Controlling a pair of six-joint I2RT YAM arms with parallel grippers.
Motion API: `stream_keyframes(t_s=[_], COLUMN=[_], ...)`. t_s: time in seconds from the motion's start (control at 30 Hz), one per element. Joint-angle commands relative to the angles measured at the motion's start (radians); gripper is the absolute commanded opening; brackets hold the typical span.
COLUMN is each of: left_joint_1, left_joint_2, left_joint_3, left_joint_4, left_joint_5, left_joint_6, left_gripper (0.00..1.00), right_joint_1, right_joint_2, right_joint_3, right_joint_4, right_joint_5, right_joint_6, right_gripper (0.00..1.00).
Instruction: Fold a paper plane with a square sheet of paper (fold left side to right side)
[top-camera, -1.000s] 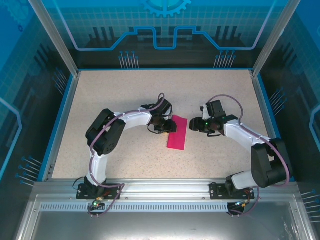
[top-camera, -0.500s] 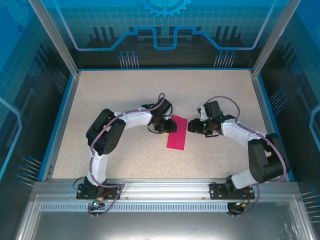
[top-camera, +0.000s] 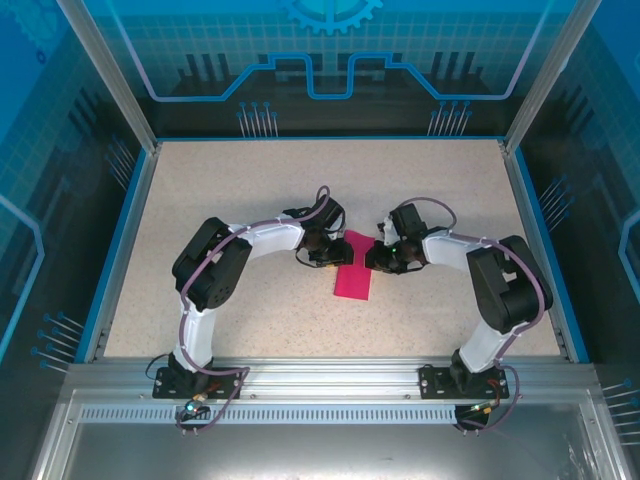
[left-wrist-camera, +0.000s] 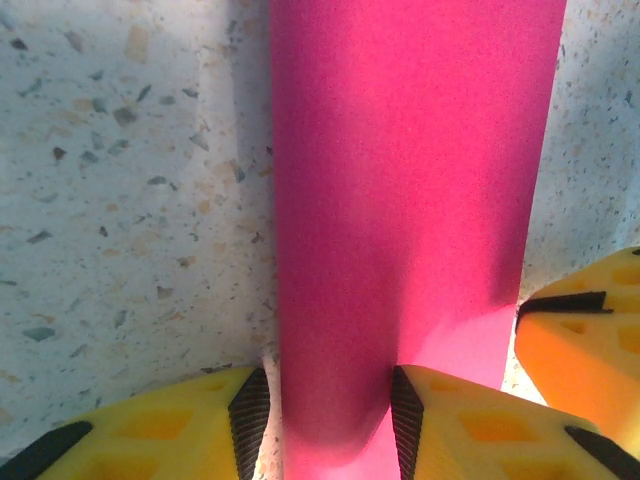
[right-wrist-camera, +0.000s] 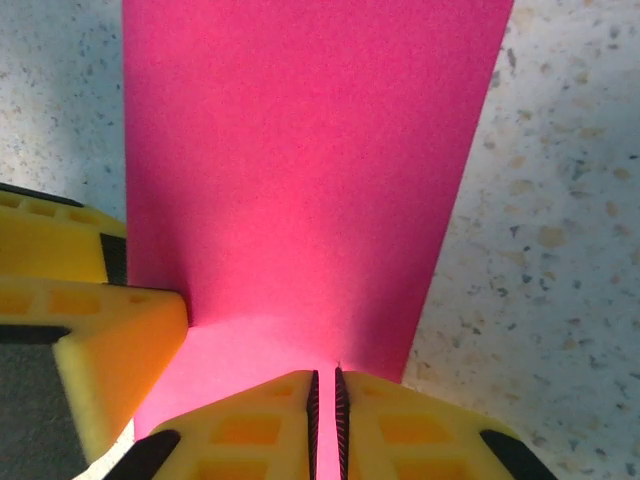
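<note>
Plainly, both arms had folded inward over the speckled table (top-camera: 250, 190), their wrists nearly meeting at its middle. From above, the left arm (top-camera: 210, 268) rose from its base, bent its elbow out to the left, and ran its white forearm to the right. The right arm (top-camera: 505, 285) doubled back at a tight elbow and sent its forearm to the left. The square sheet of paper (top-camera: 354, 278) lay flat between them as a narrow magenta rectangle, its long side running from near to far and leaning a little. Both tools sat at its far half. The left gripper (top-camera: 334, 256) met the strip's left edge, and the right gripper (top-camera: 370, 260) met its right edge, each wrist tipped down toward the table. In the left wrist view the yellow fingers (left-wrist-camera: 190, 430) stood partly apart. One pad sat just beside the paper's left edge and the other lay over its right part, so the pink band ran up between them. One finger of the other tool showed at the right border of that view. In the right wrist view the two pads (right-wrist-camera: 400, 420) stood almost together, a thin pink slit between them, right at the near edge of the upper pink layer. Whether any paper sat inside that slit could not be told.
</note>
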Motion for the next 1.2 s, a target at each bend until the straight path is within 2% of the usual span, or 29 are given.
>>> stream_keyframes(t_s=[0.0, 0.23, 0.5, 0.63, 0.7, 0.8, 0.97, 1.17], left_joint_1=[-0.010, -0.009, -0.005, -0.005, -0.006, -0.007, -0.007, -0.007], left_joint_2=[0.058, 0.032, -0.112, -0.196, -0.220, -0.215, -0.128, -0.042], left_joint_3=[-0.011, -0.008, -0.011, -0.024, -0.032, -0.047, -0.048, -0.023], left_joint_4=[-0.049, -0.053, -0.087, -0.083, -0.067, -0.002, 0.114, 0.106], left_joint_5=[-0.056, -0.055, -0.100, -0.111, -0.074, 0.045, 0.206, 0.188], left_joint_6=[-0.008, 0.001, 0.039, 0.054, 0.060, 0.064, 0.027, 0.044], left_gripper=[0.43, 0.43, 0.54, 0.56, 0.53, 0.41, 0.29, 0.29], right_joint_1=[0.014, 0.031, 0.033, 0.034, 0.034, 0.035, 0.037, 0.042], right_joint_2=[0.032, 0.085, 0.114, 0.113, 0.112, 0.113, 0.113, 0.107], right_joint_3=[0.049, 0.065, 0.052, 0.051, 0.053, 0.054, 0.057, 0.063], right_joint_4=[-0.057, -0.136, -0.156, -0.159, -0.162, -0.164, -0.170, -0.182], right_joint_5=[0.023, 0.087, 0.108, 0.115, 0.118, 0.119, 0.120, 0.132], right_joint_6=[-0.007, -0.043, -0.052, -0.054, -0.056, -0.056, -0.057, -0.059], right_gripper=[0.15, 0.15, 0.15, 0.15, 0.15, 0.15, 0.15, 0.15])
